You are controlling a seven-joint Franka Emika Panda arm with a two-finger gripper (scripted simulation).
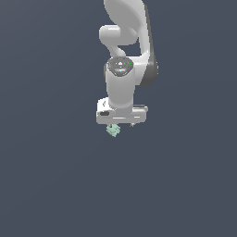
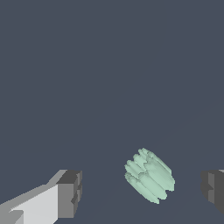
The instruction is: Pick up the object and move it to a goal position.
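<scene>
1. Wrist view: tool [image 2: 142,192] spread wide. One dark finger pad [image 2: 70,192] stands to one side of the object [image 2: 149,176], the other pad [image 2: 214,190] to the other side. Neither pad touches it; clear gap on both sides.
2. Object is a pale mint-green bunch of long, finger-like lobes. It lies between the pads but off centre, nearer one pad than the other. It appears tilted, lobes slanting from upper left to lower right.
3. Exterior view: object [image 1: 113,130] peeks out just under the tool [image 1: 121,124], on the plain dark surface [image 1: 55,185]. No edges or corners of that surface are visible, so I cannot place it further. Contact with the surface cannot be confirmed.
4. Judgement: step in hand is the grasp. Centre the tool over the lobed bunch first, so both pads meet it together.
5. Lower enough for the pads to span the bunch of lobes.
6. Close slowly; the lobed bunch may roll or twist under uneven contact.
7. No goal marker visible in either view.
</scene>
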